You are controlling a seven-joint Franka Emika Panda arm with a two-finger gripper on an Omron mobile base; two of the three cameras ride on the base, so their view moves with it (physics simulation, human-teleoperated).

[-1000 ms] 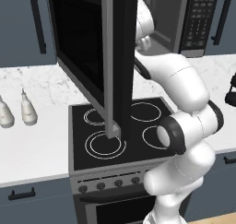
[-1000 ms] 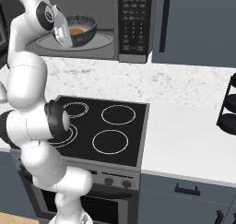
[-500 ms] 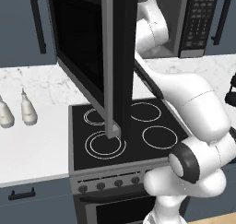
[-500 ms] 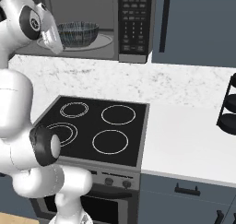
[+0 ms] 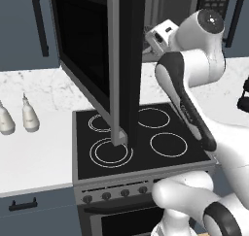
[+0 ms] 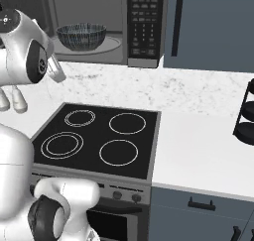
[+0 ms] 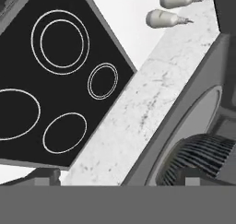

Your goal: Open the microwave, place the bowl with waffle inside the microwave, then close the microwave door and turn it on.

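The microwave (image 6: 89, 7) stands open above the counter, its keypad panel (image 6: 144, 22) at the right of the cavity. The bowl (image 6: 82, 35) rests on the turntable inside; its ribbed dark side also appears in the hand view (image 7: 203, 156). The waffle is hidden by the bowl's rim. The microwave door (image 5: 82, 50) swings far out toward me, edge-on over the stove. My gripper (image 6: 54, 69) hangs outside the cavity, left of and below the bowl, apart from it. In the hand view the gripper (image 7: 120, 177) is open with nothing between the tips.
The black four-ring stove (image 6: 99, 138) lies under the microwave and arm. Two pale bottles (image 5: 19, 118) stand on the marble counter to the left. A black wire rack (image 6: 245, 116) sits at the far right. Dark cabinet doors (image 6: 208, 27) flank the microwave.
The gripper has let go of the bowl and drawn back out of the microwave, down and to the left. The bowl stays on the turntable.
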